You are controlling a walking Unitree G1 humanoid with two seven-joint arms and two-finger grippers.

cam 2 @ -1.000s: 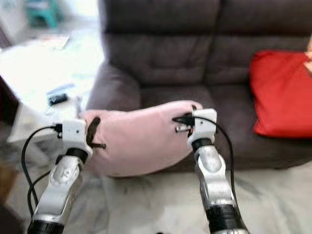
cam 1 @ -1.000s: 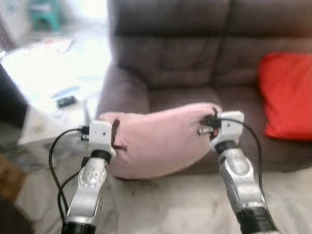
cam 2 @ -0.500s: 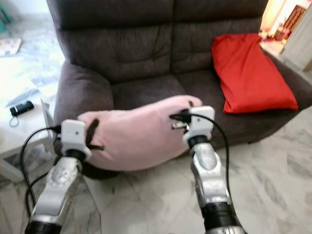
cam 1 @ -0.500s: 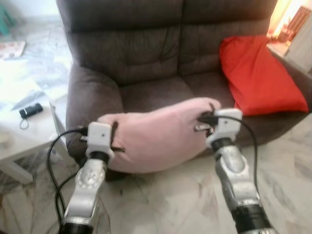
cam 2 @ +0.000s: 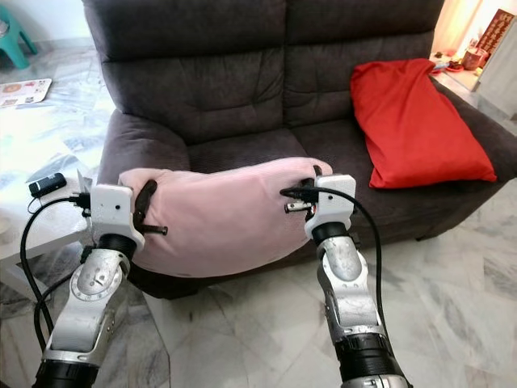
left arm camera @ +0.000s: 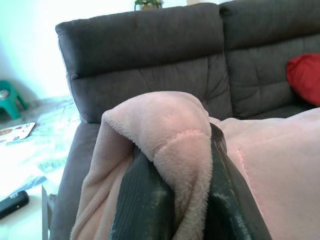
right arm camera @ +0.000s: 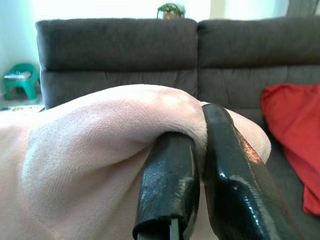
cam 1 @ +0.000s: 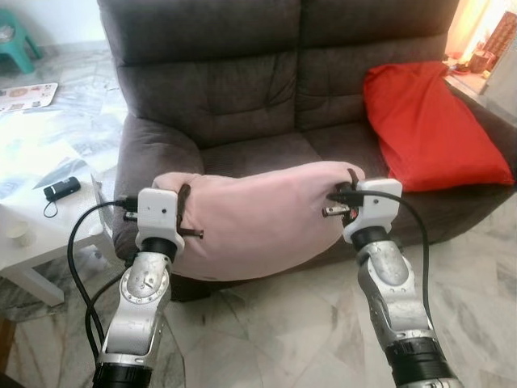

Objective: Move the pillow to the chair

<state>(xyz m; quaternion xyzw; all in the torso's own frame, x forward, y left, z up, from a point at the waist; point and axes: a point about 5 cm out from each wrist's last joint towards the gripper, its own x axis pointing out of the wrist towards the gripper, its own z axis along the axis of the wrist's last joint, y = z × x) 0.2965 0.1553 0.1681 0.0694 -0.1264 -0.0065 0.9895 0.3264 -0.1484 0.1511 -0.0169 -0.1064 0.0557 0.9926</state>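
Note:
A pink plush pillow (cam 1: 258, 214) hangs between my two arms in front of the dark grey sofa (cam 1: 242, 89). My left gripper (cam 1: 182, 212) is shut on the pillow's left end; its black fingers (left arm camera: 145, 200) pinch a fold of pink fabric. At the other end my right gripper (cam 1: 349, 184) is shut on the pillow's right corner, its fingers (right arm camera: 170, 175) clamping the fabric. The pillow sags a little in the middle, just above the sofa's front edge.
A red pillow (cam 1: 428, 121) lies on the sofa's right seat. A low white table (cam 1: 32, 202) with a small black device (cam 1: 61, 188) stands at the left. A teal stool (cam 1: 20, 36) is far back left. Marble floor (cam 1: 307, 323) lies below.
The camera has settled after swinging right, so the sofa now sits centred and sharp. The pillow stays gripped at both ends, and the left end sits slightly higher.

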